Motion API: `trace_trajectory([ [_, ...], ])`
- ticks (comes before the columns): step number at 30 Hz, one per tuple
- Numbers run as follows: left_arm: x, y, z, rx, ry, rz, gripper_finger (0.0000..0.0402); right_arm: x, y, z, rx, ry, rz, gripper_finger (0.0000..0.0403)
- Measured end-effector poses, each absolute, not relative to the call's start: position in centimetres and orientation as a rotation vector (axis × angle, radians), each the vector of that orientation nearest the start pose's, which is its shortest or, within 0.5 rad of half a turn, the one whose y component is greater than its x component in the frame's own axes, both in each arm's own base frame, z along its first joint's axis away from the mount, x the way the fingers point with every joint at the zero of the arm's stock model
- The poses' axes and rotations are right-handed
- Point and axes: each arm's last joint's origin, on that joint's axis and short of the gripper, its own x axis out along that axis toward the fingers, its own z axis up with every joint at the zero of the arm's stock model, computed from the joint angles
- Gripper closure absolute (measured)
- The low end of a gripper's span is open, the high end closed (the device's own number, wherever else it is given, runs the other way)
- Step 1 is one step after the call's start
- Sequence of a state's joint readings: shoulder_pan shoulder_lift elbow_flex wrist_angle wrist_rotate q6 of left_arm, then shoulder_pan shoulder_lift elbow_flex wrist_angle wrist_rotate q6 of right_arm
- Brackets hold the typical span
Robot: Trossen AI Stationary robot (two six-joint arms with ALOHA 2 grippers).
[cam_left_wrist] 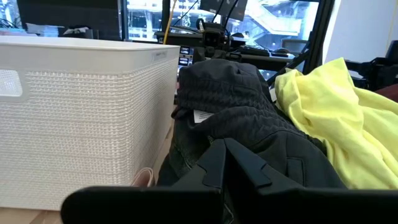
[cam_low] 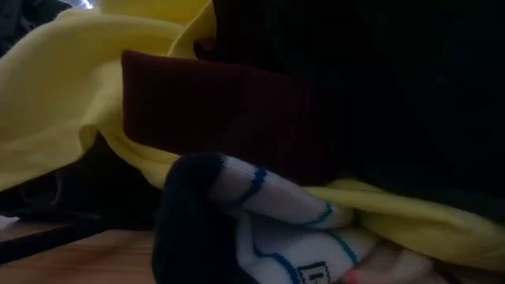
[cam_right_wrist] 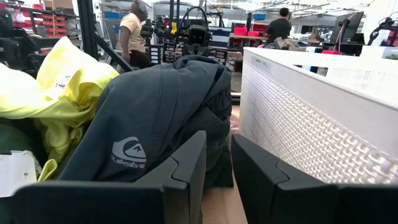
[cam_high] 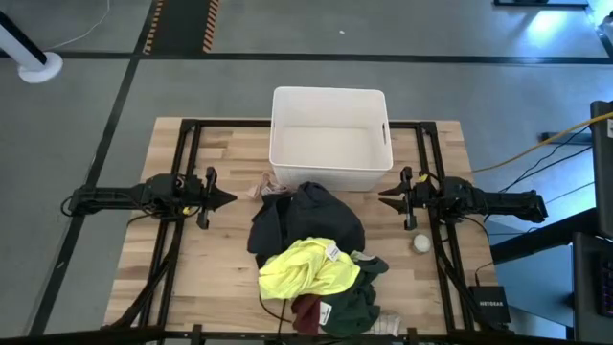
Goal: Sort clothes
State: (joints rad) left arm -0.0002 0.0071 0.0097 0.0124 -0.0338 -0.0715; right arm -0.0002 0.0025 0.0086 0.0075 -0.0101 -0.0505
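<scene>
The clothes lie heaped on the table's middle and near part. A charcoal garment (cam_high: 306, 218) lies just in front of the bin, with the neon yellow one (cam_high: 305, 268) nearer. The dark green one with a white label (cam_high: 359, 299) and the small maroon one (cam_high: 306, 312) are at the near edge. The low view is filled by yellow (cam_low: 63, 95) and maroon (cam_low: 197, 102) cloth. My left gripper (cam_high: 232, 198) is shut, left of the pile. My right gripper (cam_high: 385, 199) stands right of it, fingers a narrow gap apart. Both touch nothing.
A white rectangular bin (cam_high: 330, 172) stands at the table's far middle, close to both grippers. A small white ball (cam_high: 421, 243) lies near the right arm. A black box (cam_high: 490, 305) sits at the near right. People stand in the room beyond (cam_right_wrist: 132, 31).
</scene>
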Motion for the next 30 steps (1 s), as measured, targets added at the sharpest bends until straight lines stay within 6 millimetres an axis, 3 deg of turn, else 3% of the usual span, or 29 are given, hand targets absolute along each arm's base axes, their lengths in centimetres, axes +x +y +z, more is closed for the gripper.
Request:
trace_trajectory([
  [11, 9.8, 0.1, 16.7, -0.047, -0.016, 0.033, 0.0402, 9.7, 0.0, 16.7, -0.029, -0.014, 0.01, 0.0308],
  [18, 9.8, 0.1, 16.8, -0.041, -0.019, 0.033, 0.0402, 9.7, 0.0, 17.3, 0.317, -0.077, 0.022, 0.0308],
  [21, 9.8, 0.1, 16.9, -0.057, -0.037, 0.033, 0.0402, 9.7, -0.1, 17.8, 0.339, -0.129, 0.002, 0.0308],
  [25, 9.6, 0.1, 18.2, -0.102, -0.17, 0.027, 0.0402, 9.6, -0.3, 18.5, 0.35, -0.216, -0.065, 0.0308],
  [30, 9.0, 0.1, 20.8, 0.012, -0.324, 0.039, 0.0402, 9.3, -0.3, 19.6, 0.347, -0.323, -0.052, 0.0308],
])
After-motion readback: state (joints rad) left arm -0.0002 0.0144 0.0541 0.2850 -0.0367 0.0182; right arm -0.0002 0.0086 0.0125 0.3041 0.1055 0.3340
